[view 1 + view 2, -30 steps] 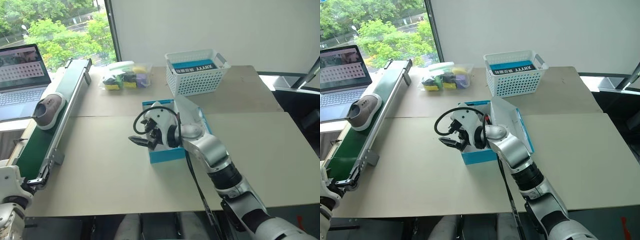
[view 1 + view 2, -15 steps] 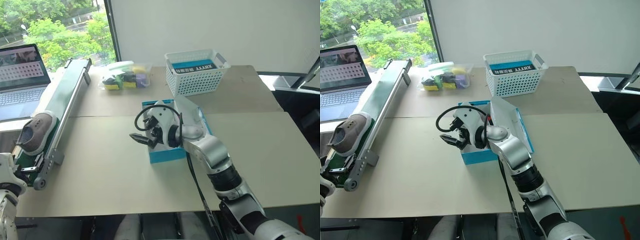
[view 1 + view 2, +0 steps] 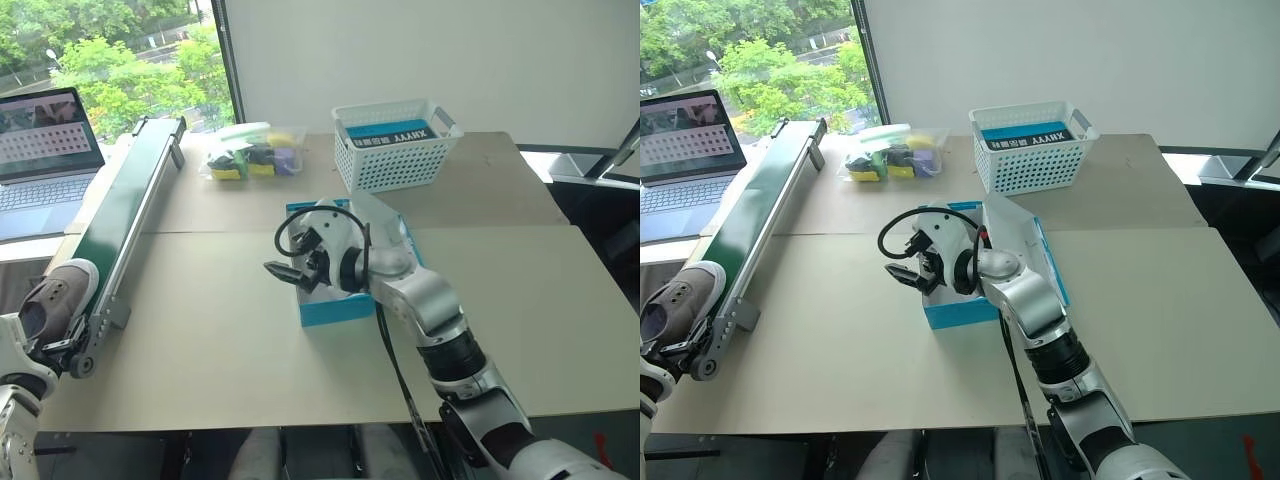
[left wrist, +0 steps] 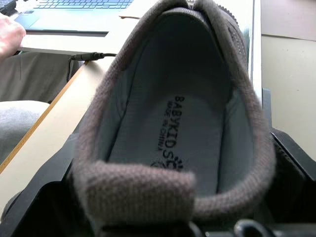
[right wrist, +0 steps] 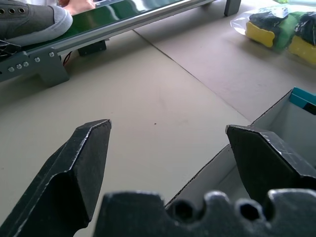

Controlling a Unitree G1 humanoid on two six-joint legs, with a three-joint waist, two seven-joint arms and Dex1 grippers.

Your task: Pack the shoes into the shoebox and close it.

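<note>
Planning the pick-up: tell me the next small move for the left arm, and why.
Probably close the left pincer on the shoe and lift it off the conveyor. The shoe sits at the belt's near end, its heel opening right before the open fingers, and the shoebox stands open near the open right pincer.

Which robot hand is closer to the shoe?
The left. The left gripper is right at the shoe on the conveyor's end; the right gripper hovers open by the shoebox, well away.
</note>
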